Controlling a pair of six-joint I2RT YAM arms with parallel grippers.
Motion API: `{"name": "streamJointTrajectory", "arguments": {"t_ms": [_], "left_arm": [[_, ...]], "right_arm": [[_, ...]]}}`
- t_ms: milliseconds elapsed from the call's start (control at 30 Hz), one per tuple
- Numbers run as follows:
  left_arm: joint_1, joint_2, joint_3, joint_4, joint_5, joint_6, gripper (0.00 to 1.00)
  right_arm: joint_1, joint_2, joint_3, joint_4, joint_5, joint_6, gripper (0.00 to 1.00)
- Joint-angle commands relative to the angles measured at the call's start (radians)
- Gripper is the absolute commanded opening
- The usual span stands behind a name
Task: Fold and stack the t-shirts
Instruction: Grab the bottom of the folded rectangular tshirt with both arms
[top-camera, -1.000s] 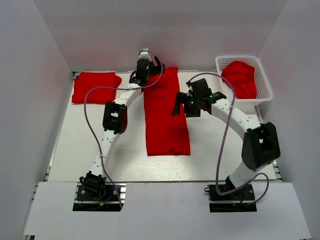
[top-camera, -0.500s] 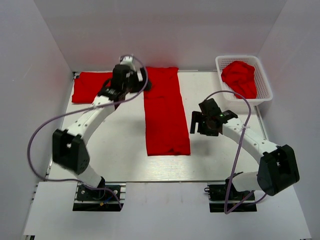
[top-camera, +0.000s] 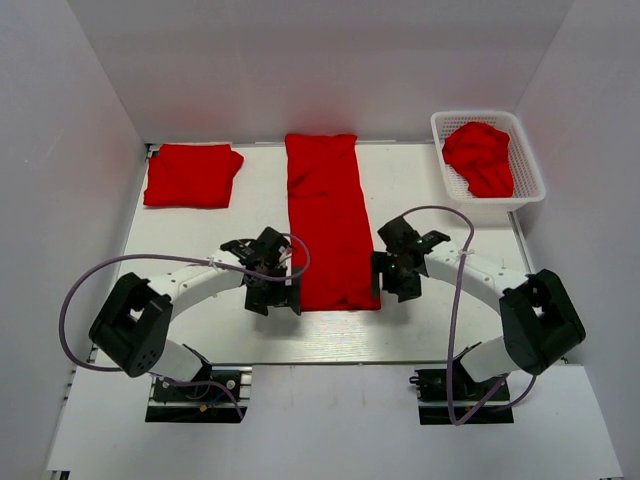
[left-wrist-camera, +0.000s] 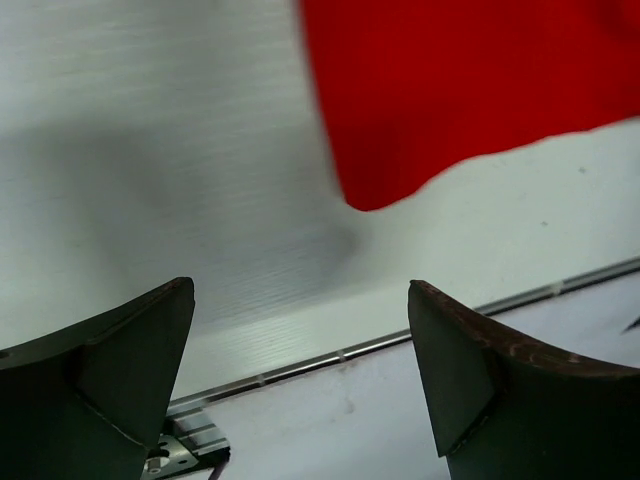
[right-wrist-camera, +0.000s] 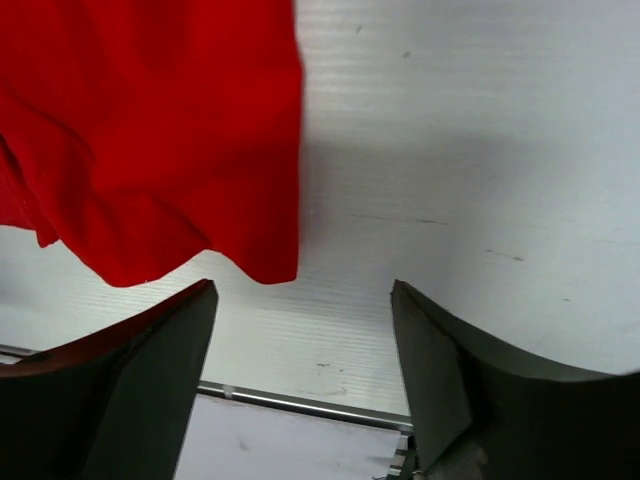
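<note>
White table (top-camera: 440, 200), faintly ribbed surface, few small dark specks. Plain white back wall (top-camera: 320, 60) at far edge. Left wall (top-camera: 50, 220) and right wall (top-camera: 600, 230) close in at sides. Metal rail (top-camera: 330, 363) along near edge, white board (top-camera: 330, 420) nearer still. Light even, shadows soft.

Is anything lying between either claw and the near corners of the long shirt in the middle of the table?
Nothing visible. The left claw and right claw hang open on either side of the long shirt, at its near end, with only bare table between them and its corners.
</note>
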Motion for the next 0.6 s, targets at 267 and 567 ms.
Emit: {"name": "streamJointTrajectory", "arguments": {"t_ms": [267, 567], "left_arm": [[-0.088, 0.052, 0.011, 0.149, 0.033, 0.012, 0.87], [-0.088, 0.156, 0.051, 0.177, -0.016, 0.056, 0.74]], "right_arm": [[0.029, 0.069, -0.035, 0.079, -0.090, 0.026, 0.64], [0.023, 0.135, -0.010, 0.119, -0.099, -0.014, 0.40]]}}
